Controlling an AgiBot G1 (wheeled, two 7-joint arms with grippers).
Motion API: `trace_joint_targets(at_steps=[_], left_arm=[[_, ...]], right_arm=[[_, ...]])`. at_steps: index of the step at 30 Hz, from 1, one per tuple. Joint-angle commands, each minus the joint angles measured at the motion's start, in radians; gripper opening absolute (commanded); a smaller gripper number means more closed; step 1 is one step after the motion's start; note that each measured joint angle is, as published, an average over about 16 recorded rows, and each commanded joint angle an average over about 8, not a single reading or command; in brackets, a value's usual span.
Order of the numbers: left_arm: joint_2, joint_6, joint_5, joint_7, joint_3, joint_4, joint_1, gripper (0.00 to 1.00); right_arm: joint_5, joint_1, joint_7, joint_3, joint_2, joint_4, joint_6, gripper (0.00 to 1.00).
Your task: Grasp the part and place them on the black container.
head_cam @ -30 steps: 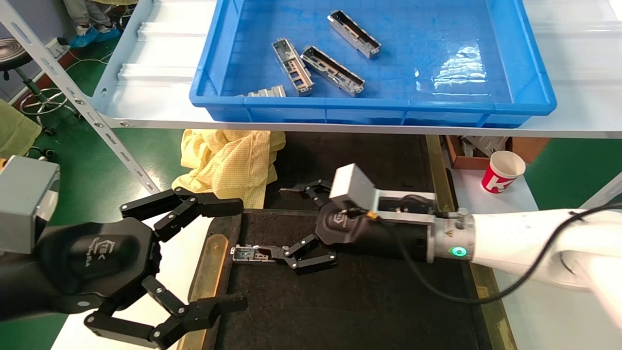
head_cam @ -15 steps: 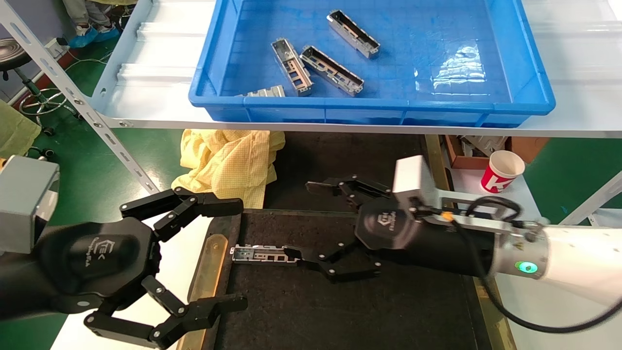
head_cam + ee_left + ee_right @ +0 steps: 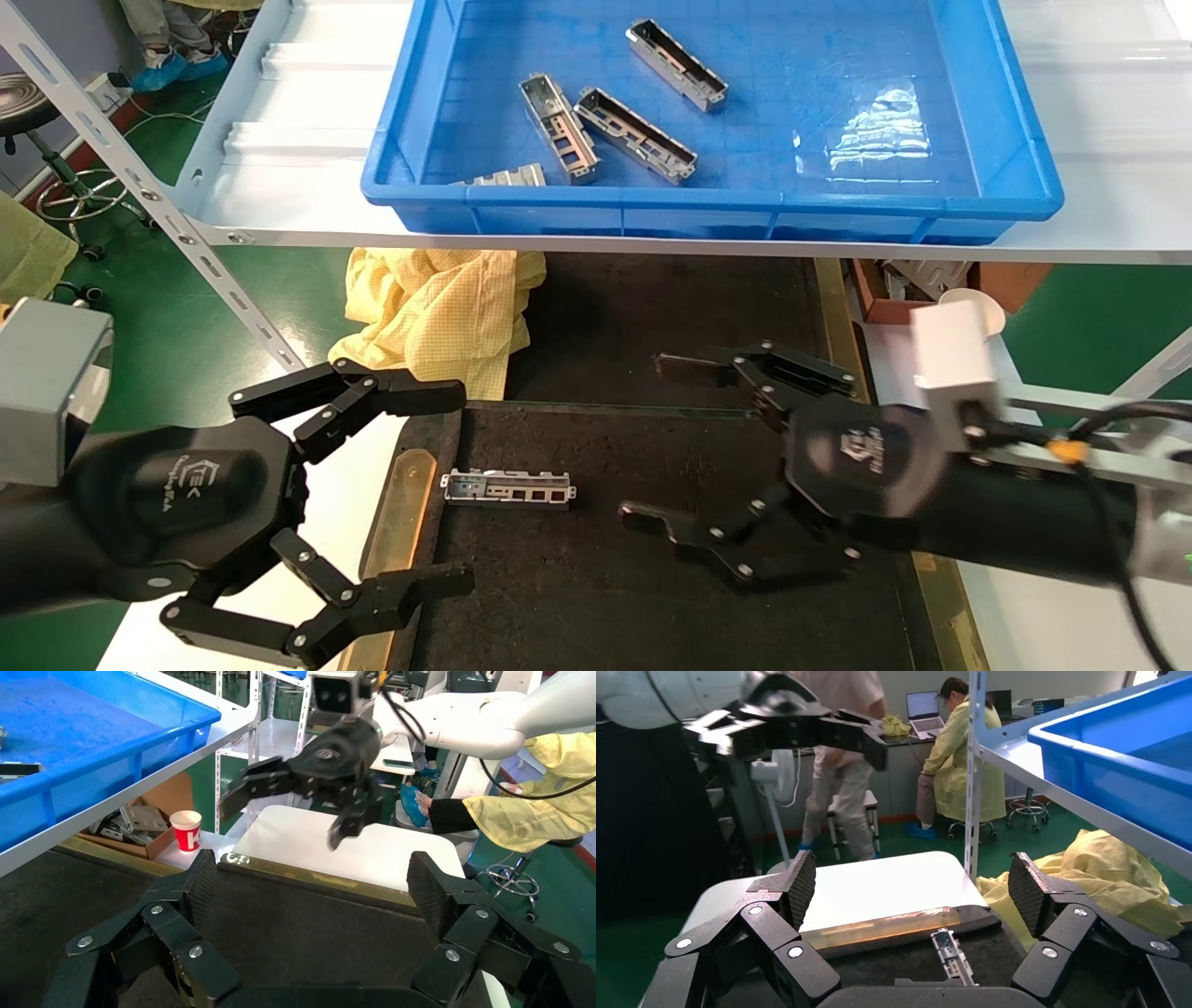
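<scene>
The part [image 3: 508, 488], a small elongated silver-grey metal housing with cut-out slots, lies flat on the black container [image 3: 596, 596], the wide shallow tray with a rough matte surface and brass-coloured edge strips. You see it near the tray's left edge, long axis across your head view, just beside the brass strip [image 3: 399, 508] but not touching it. Nothing grips it.

Right gripper [image 3: 656, 438] hangs over the tray, to the right of the part and clear of it, fingers spread wide, nothing between them. Its wrist view shows the same part [image 3: 951, 954] lying ahead on the dark mat, between the two finger pads [image 3: 800, 890] and beyond them.

Left gripper [image 3: 447, 489] sits at the tray's left edge, also spread wide and empty, one finger over the tray's near-left corner, the other over its far-left corner. The part lies near its fingertips; whether the tips reach past the part's end you can't quite tell from the head view.

Up on the white shelf [image 3: 279, 186], the blue plastic crate [image 3: 726, 200] holds more housings alike: three lie open side up near its middle-left [image 3: 636, 135], and a fourth [image 3: 507, 176] rests against the front wall, partly hidden by the rim.

A crumpled yellow cloth [image 3: 438, 312] lies beyond the tray's far-left corner.
</scene>
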Motion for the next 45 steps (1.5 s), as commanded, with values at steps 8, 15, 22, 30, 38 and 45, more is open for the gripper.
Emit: trace_joint_targets(at_steps=[8, 15, 22, 30, 38, 45], left_arm=[[0.000, 0.000, 0.000, 0.000, 0.000, 0.000, 0.000, 1.00], [0.000, 0.000, 0.000, 0.000, 0.000, 0.000, 0.000, 1.00], [0.000, 0.000, 0.000, 0.000, 0.000, 0.000, 0.000, 1.00], [0.000, 0.000, 0.000, 0.000, 0.000, 0.000, 0.000, 1.00], [0.000, 0.000, 0.000, 0.000, 0.000, 0.000, 0.000, 1.00], [0.000, 0.000, 0.000, 0.000, 0.000, 0.000, 0.000, 1.00]], right_arm=[[0.003, -0.073, 0.094, 0.120, 0.106, 0.142, -0.042, 1.00], [0.004, -0.123, 0.158, 0.203, 0.180, 0.241, -0.072, 1.00], [0.004, -0.143, 0.176, 0.236, 0.209, 0.279, -0.085, 1.00], [0.004, -0.137, 0.170, 0.224, 0.199, 0.266, -0.080, 1.00], [0.004, -0.132, 0.167, 0.217, 0.192, 0.257, -0.077, 1.00], [0.005, -0.130, 0.166, 0.213, 0.189, 0.254, -0.076, 1.00]])
